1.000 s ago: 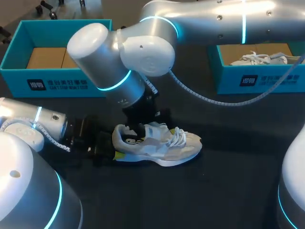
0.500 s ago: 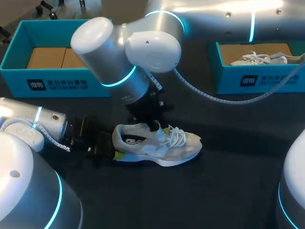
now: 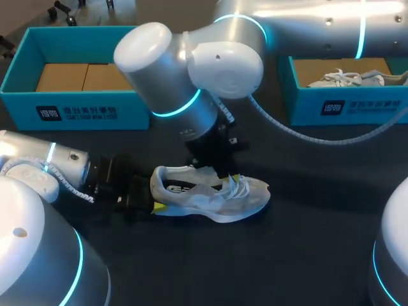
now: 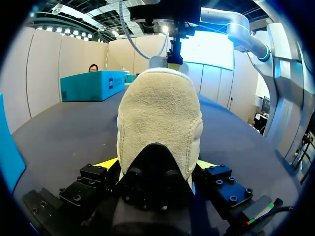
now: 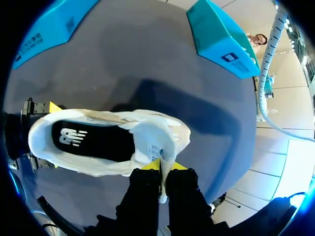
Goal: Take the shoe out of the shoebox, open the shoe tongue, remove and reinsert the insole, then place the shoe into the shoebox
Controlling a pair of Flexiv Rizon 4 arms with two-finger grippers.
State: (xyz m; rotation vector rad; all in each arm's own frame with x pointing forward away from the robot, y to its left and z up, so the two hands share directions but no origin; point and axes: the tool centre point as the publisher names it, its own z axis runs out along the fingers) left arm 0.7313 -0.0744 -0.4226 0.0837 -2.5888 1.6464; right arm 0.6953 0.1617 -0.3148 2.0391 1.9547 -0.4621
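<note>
Head view: the shoe [image 3: 213, 197] stands on its sole near the middle of the counter [image 3: 306, 223], out of any box, heel toward the left edge and toe toward the right edge.
Step in hand: opening the tongue, by my reading. The insole has not come out yet.
How to do it well: draw the tongue [image 5: 158, 143] forward and up toward the toe in a smooth arc, so the mouth of the shoe widens without the sole lifting off the counter. The laces look loose, so little resistance is likely. A sharp tug could slip the thin flap out of the pinch or twist the shoe in the other hand's hold. Open it far enough to show the front of the insole.
Right hand [image 5: 161, 169]: nearly closed, its yellow tips pinching the edge of the tongue from both sides, above the laces.
Left hand [image 4: 156, 167]: low on the counter, spread about the width of the heel and clamping the back of the shoe on both sides, which steadies it.
Insole [image 5: 93, 140]: dark, lying flat inside the shoe, in plain sight in the right wrist view.
Boxes: one teal shoebox [image 3: 76, 111] sits at the far left corner. A second box [image 3: 344, 105] by the far right edge holds another shoe [image 3: 347, 78].
</note>
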